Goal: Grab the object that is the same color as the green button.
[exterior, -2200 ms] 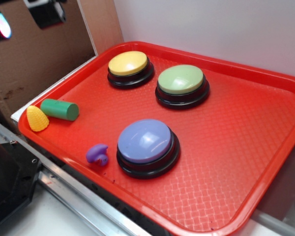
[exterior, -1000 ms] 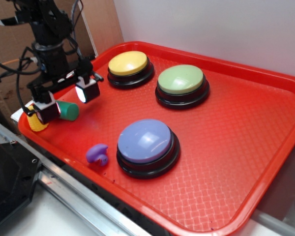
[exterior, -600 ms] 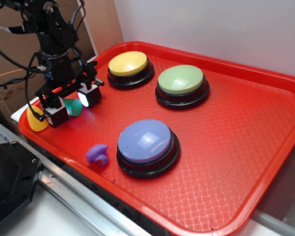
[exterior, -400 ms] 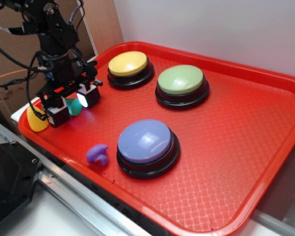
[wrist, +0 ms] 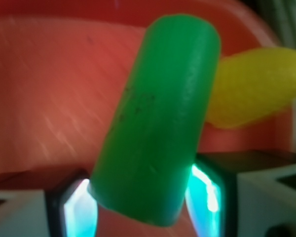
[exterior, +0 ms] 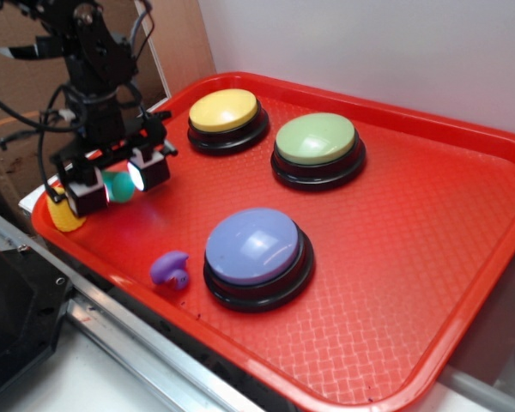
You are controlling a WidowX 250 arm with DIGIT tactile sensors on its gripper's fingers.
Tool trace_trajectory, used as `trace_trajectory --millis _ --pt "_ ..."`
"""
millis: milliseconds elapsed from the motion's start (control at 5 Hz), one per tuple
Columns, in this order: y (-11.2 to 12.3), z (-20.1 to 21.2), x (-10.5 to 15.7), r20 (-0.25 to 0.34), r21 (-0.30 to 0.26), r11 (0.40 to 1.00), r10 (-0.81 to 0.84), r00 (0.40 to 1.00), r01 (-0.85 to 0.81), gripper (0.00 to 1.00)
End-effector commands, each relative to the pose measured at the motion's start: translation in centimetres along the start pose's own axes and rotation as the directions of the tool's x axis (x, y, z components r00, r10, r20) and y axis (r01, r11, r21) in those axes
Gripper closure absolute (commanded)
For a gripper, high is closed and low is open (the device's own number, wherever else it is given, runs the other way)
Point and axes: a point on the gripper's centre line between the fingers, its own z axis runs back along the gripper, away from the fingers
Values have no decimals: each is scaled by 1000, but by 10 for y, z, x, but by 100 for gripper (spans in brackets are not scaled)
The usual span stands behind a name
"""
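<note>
With its pads pressed against both sides, the gripper (exterior: 118, 184) clamps the green cylinder (wrist: 158, 118) at the red tray's (exterior: 429, 257) left edge, beside the yellow corn toy (wrist: 256, 94), matching the green button (exterior: 316, 139) far across.

— Which colours do you see on the bright red waffle-textured plastic tray (exterior: 429, 257)?
— You have a pale-green domed push button (exterior: 316, 138), a yellow one (exterior: 224, 110), a lilac-blue one (exterior: 252, 245), all black-based.
— And the small smooth plastic cylinder (wrist: 158, 118)?
— Vivid green, beside your yellow ridged corn toy (wrist: 254, 84).

Smooth matt plastic green cylinder (wrist: 158, 123); textured glossy red plastic tray (exterior: 395, 257).
</note>
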Motion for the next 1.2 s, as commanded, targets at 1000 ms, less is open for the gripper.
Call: trace_trajectory --millis 1000 --pt "2 157 -15 61 -214 533 -829 556 819 100"
